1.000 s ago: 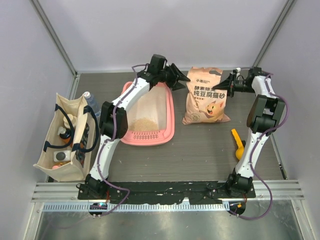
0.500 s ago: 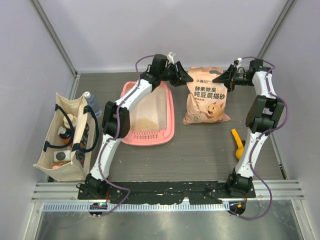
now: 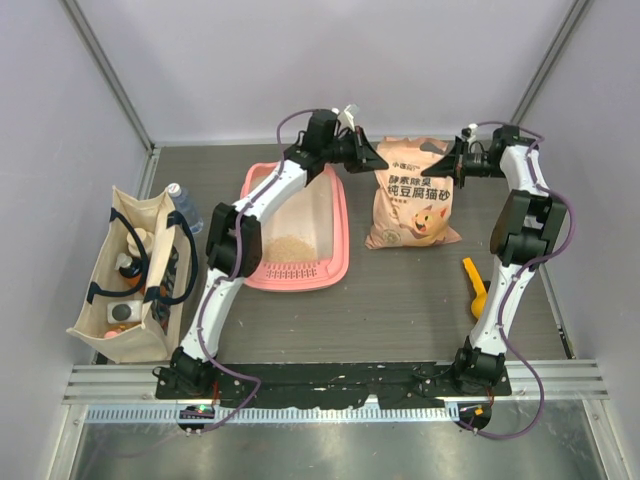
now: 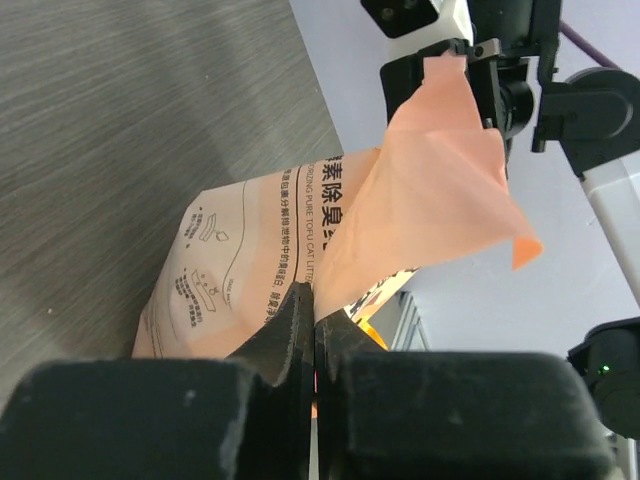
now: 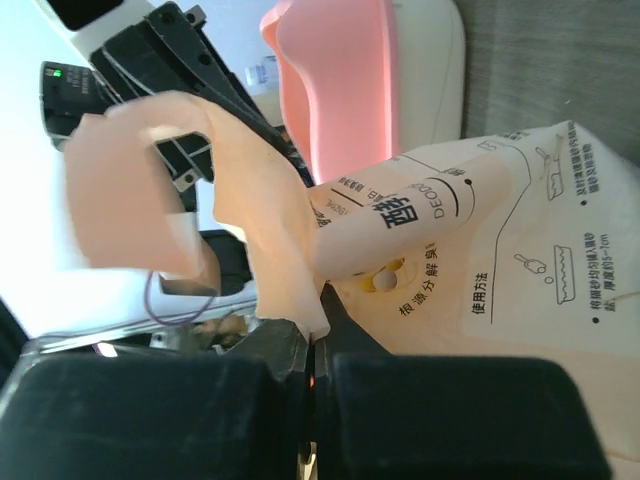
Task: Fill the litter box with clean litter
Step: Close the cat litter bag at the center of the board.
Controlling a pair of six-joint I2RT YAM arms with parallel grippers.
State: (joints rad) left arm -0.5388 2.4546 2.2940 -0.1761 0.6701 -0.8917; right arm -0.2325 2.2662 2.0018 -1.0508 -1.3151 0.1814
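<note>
The pink litter box (image 3: 341, 262) lies left of centre, with a small pile of tan clean litter (image 3: 290, 248) at its near end. A peach litter bag (image 3: 412, 195) with a cartoon cat lies to its right. My left gripper (image 3: 378, 160) is shut on the bag's top left corner, and its jaws (image 4: 316, 310) pinch the thin peach film (image 4: 430, 190). My right gripper (image 3: 447, 165) is shut on the top right corner; in its wrist view the jaws (image 5: 318, 335) clamp a flap of the bag (image 5: 480, 270). The box wall (image 5: 345, 90) shows behind.
A yellow-orange scoop (image 3: 476, 285) lies on the table right of the bag, near the right arm. A beige tote bag (image 3: 135, 270) holding bottles stands at the far left. Grey walls enclose the table on three sides.
Both grippers have shut on the bag's top corners. Both were already there and have hardly shifted.
</note>
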